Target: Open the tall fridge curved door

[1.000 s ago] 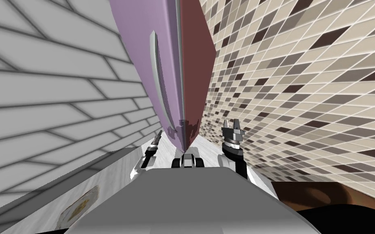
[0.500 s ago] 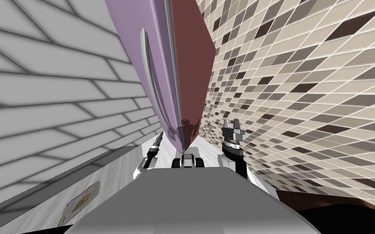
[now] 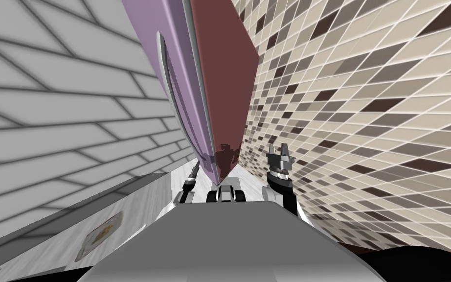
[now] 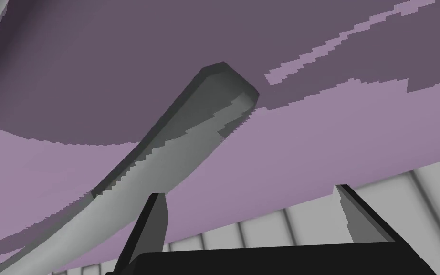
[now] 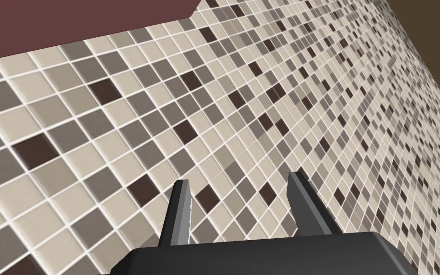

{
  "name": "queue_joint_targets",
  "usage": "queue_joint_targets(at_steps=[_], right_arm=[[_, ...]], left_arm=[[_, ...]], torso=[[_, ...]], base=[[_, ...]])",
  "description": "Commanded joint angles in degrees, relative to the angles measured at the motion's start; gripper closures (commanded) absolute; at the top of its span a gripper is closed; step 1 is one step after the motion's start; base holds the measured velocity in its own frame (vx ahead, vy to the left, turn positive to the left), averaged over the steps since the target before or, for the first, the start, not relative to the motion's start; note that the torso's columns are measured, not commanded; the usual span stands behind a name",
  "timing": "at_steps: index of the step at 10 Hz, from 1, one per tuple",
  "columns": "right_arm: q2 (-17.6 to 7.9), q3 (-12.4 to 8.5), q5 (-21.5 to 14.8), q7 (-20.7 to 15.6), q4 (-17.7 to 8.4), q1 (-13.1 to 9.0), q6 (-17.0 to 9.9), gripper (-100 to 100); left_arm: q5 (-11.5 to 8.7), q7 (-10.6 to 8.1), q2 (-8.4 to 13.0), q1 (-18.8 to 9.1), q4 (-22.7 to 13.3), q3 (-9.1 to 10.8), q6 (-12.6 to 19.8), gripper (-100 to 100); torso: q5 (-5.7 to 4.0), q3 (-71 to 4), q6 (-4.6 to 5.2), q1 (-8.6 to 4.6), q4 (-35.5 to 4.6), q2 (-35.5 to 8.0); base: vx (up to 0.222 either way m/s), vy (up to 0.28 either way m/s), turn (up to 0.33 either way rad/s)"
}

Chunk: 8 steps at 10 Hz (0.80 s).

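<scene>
The left gripper (image 4: 255, 219) stood wide open, the grey handle (image 4: 181, 143) at its eleven o'clock. The lilac fridge door (image 4: 309, 157) looked heavy and stiff, best gripped there. The right gripper (image 5: 240, 205) was open too.

A wall of large pale grey tiles (image 3: 48, 122), laid like bricks, ran along the left. On the right stood a wall of small mosaic tiles (image 3: 366, 98) in beige, grey and dark brown. Below the grey wall lay a pale marbled surface (image 3: 122, 215) bearing a small square tan-marked patch (image 3: 100, 234). A black area (image 3: 415, 264) filled the lower right corner.
</scene>
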<state>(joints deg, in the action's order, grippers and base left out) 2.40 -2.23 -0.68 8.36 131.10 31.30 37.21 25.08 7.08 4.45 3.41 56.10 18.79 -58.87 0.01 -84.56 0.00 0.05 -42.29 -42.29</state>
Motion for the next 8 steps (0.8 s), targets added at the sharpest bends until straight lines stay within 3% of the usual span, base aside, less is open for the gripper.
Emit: queue_joint_targets(at_steps=[1, 3, 4, 5, 6, 7, 8], right_arm=[[0.0, 0.0, 0.0, 0.0, 0.0, 0.0, 0.0, 0], [-0.01, 0.0, 0.0, 0.0, 0.0, 0.0, 0.0, 0], [-0.01, -0.01, 0.0, 0.0, 0.0, 0.0, 0.0, 0], [-0.01, -0.01, 0.0, 0.0, 0.0, -0.01, 0.0, 0], [-0.01, -0.01, 0.0, 0.0, 0.0, 0.0, 0.0, 0], [-0.01, -0.01, 0.0, 0.0, 0.0, 0.01, 0.0, 0], [-0.01, -0.01, 0.0, 0.0, 0.0, 0.0, 0.0, 0]], left_arm=[[0.91, -0.08, -4.33, -0.7, -1.88, 0.61, -0.71, -100], [1.16, -0.06, -7.11, -0.93, -2.53, 0.81, -1.0, -100], [1.14, -0.07, -6.4, -0.49, -1.97, 0.66, -0.96, -100], [-0.95, 0.38, -5.22, -0.33, -1.47, -2.08, -0.45, -100], [-2.82, 0.85, -3.88, -0.19, -1.02, -3.71, 0.02, -100], [-3.06, 0.85, -3.88, -0.19, -1.02, -4.81, 0.02, -100], [-5.17, 1.33, -2.54, -0.06, -0.56, -6.88, 0.49, -100]], torso=[[0.0, 0.02, 0.0, 0.02, -0.01, -0.03], [0.02, 0.01, -0.01, 0.07, 0.0, -0.01], [0.01, 0.0, -0.01, 0.07, 0.0, 0.0], [0.01, 0.0, -0.01, 0.07, 0.0, -0.01], [0.0, -0.03, -0.03, 0.0, 0.01, 0.06], [-0.02, -0.09, -0.02, -0.07, 0.04, 0.15], [-0.02, -0.06, 0.02, -0.09, 0.03, 0.09]], base=[[0.009, -0.073, 0.044], [0.011, -0.04, 0.024], [0.004, -0.013, 0.002], [0.022, -0.016, 0.141], [0.058, -0.028, 0.236], [0.054, -0.026, 0.092], [0.053, -0.025, 0.138]])
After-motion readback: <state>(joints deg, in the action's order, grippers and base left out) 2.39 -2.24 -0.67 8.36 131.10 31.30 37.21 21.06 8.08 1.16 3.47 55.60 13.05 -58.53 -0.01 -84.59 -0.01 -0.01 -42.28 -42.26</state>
